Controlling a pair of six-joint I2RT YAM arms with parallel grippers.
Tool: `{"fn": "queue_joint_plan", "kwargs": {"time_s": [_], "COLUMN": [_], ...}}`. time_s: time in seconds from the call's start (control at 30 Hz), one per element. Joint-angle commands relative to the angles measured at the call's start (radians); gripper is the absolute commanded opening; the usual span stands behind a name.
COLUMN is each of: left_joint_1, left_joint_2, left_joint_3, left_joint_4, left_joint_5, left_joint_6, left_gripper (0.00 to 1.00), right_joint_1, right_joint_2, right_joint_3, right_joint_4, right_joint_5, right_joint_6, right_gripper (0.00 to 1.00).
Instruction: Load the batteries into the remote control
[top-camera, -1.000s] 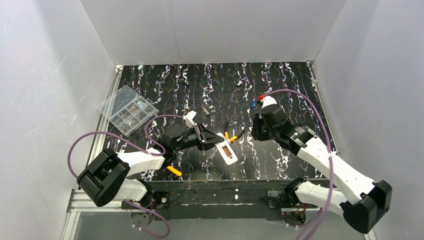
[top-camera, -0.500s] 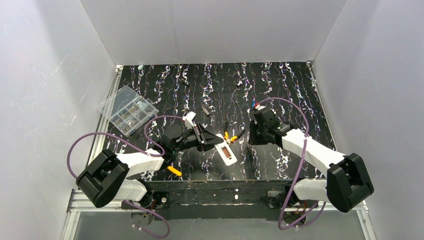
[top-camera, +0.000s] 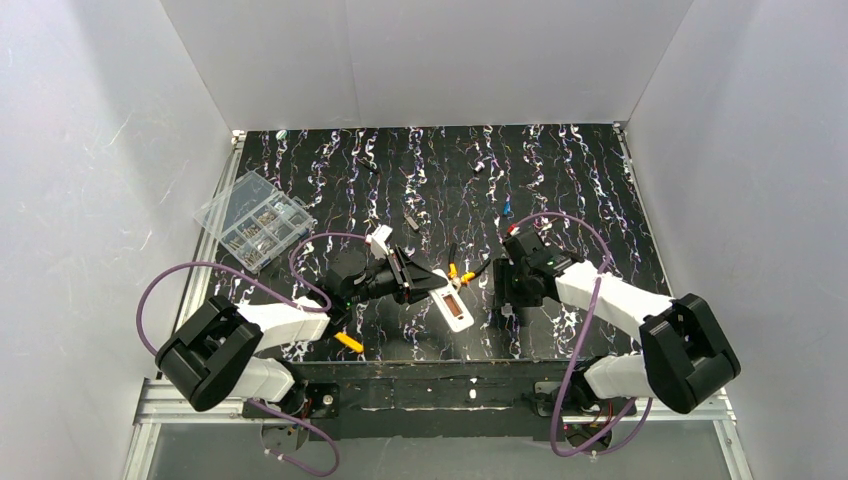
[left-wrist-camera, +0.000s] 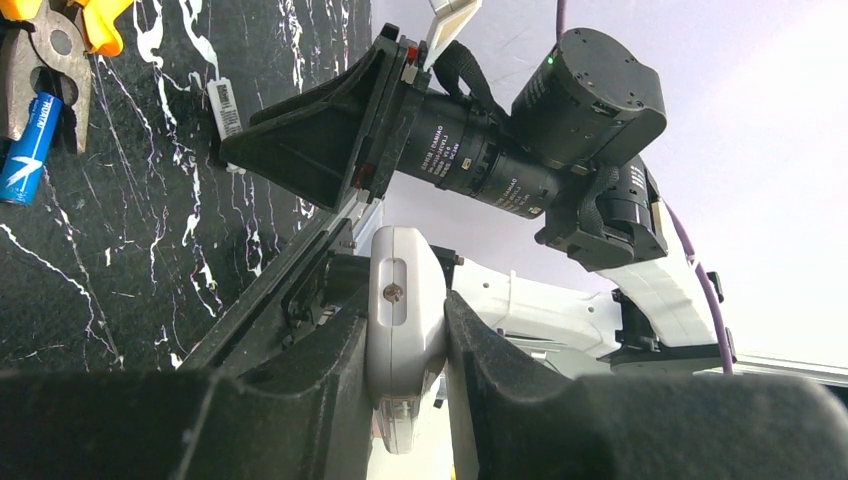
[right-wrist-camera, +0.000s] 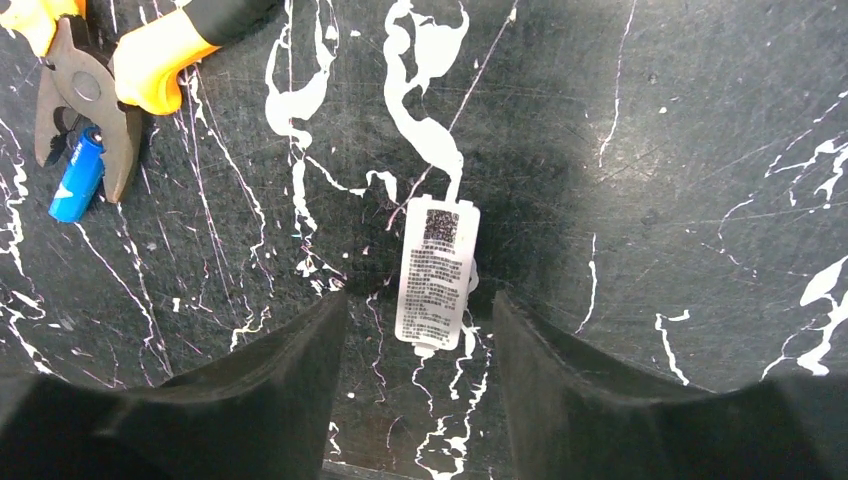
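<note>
Top view: left gripper (top-camera: 428, 283) pinches the remote control (top-camera: 456, 306) at the table's near centre, its dark slot facing up; right gripper (top-camera: 506, 297) hangs just beside it.
Left wrist: fingers pressed on the remote control; one battery (left-wrist-camera: 25, 150) lies at the pliers (left-wrist-camera: 58, 45).
Right wrist: jaws spread astride a white labelled cover (right-wrist-camera: 437, 275), touching nothing.
Advice: take the battery from its free side, clear of the pliers; hold the remote control level.
</note>
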Motion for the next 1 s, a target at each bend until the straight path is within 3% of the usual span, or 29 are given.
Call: {"fn": "queue_joint_plan", "kwargs": {"time_s": [0.0, 0.17, 0.33, 0.6, 0.83, 0.97], "left_joint_1": [-0.004, -0.004, -0.003, -0.004, -0.003, -0.003], "left_joint_2": [-0.016, -0.015, -0.012, -0.046, -0.066, -0.08], "left_joint_3": [0.023, 0.036, 0.047, 0.034, 0.042, 0.05], "left_joint_4": [0.064, 0.052, 0.052, 0.026, 0.007, -0.016], "left_joint_5": [0.031, 0.035, 0.046, 0.054, 0.051, 0.061], "left_joint_6": [-0.001, 0.002, -0.002, 0.005, 0.012, 0.022], "left_gripper": [0.0, 0.0, 0.0, 0.0, 0.0, 0.0], "right_joint_1": [0.007, 0.006, -0.037, -0.271, -0.318, -0.316], "right_joint_2": [-0.035, -0.089, -0.099, 0.145, 0.354, 0.473], "right_joint_3": [0.028, 0.064, 0.144, 0.396, 0.546, 0.686], "right_joint_4": [-0.003, -0.023, -0.003, 0.009, 0.089, 0.051], "right_joint_5": [0.045, 0.109, 0.181, 0.055, 0.065, 0.066], "right_joint_6": [0.01, 0.004, 0.012, 0.011, 0.071, 0.023], "right_gripper": [0.65, 0.66, 0.61, 0.55, 0.49, 0.53]}}
